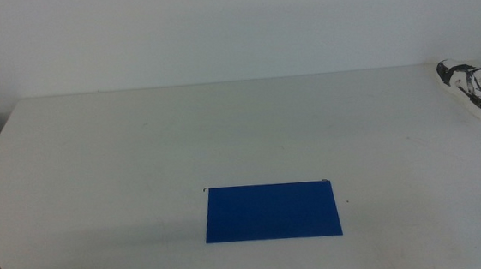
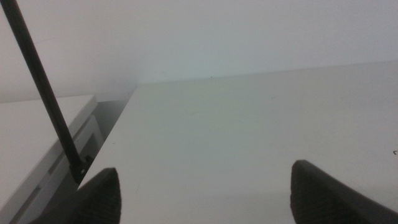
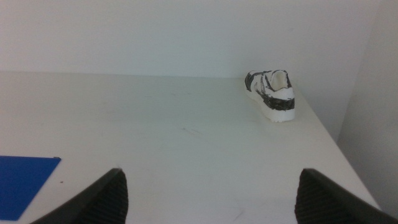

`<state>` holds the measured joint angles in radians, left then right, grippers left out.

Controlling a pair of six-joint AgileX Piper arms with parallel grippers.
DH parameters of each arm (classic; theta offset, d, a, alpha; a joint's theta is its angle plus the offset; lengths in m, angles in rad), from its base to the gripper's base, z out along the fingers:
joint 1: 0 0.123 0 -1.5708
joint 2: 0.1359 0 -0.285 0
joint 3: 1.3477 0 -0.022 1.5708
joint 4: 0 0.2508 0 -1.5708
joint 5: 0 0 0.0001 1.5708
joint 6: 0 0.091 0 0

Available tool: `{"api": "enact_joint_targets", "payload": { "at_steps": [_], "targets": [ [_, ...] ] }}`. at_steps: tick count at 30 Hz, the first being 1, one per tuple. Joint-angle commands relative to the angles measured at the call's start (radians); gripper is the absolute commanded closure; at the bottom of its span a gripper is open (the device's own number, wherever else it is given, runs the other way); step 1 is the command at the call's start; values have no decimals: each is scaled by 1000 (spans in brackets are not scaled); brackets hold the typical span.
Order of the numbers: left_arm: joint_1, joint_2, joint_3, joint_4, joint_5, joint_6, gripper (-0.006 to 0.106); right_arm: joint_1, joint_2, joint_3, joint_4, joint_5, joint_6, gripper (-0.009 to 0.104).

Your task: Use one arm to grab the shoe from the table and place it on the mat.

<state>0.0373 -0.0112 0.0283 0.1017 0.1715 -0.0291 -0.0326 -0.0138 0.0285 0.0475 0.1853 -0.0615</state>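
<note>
Jaws of right gripper [image 3: 208,193] spread, shoe [image 3: 272,94] well beyond them

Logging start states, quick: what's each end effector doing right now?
Left end effector: open, holding nothing, at the table's near-left corner.
Right end effector: open, holding nothing, facing the shoe.

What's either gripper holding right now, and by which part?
Nothing. The left gripper and right gripper are both open and empty; the shoe sits untouched at the table's far right.
</note>
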Motion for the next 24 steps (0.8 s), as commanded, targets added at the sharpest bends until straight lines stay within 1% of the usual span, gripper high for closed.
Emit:
{"api": "enact_joint_targets", "payload": {
  "at_steps": [1, 3, 6, 9, 18, 20, 22, 24],
  "targets": [
    [-7, -26, 3, -11, -78, -3, 7, 3, -18, -15, 22, -61, -13, 5],
    [-7, -26, 3, -11, -78, -3, 7, 3, -4, -48, 43, -7, -13, 5],
    [-7, -26, 3, -11, -78, -3, 7, 3, 53, -143, 56, 104, -13, 5],
    [-7, -26, 3, -11, -78, -3, 7, 3, 130, -230, 63, 181, -13, 5],
    [-7, -26, 3, -11, -78, -3, 7, 3, 448, -488, 59, 198, -13, 5],
    [-7, -26, 3, -11, -78, -3, 7, 3, 522, -551, 49, 197, -13, 5],
    [-7, -26, 3, -11, -78, -3, 7, 3, 587, -619, 35, 219, -9, 5],
    [-7, -26, 3, -11, -78, -3, 7, 3, 649, -703, 36, 261, 0, 5]
  ]
}}
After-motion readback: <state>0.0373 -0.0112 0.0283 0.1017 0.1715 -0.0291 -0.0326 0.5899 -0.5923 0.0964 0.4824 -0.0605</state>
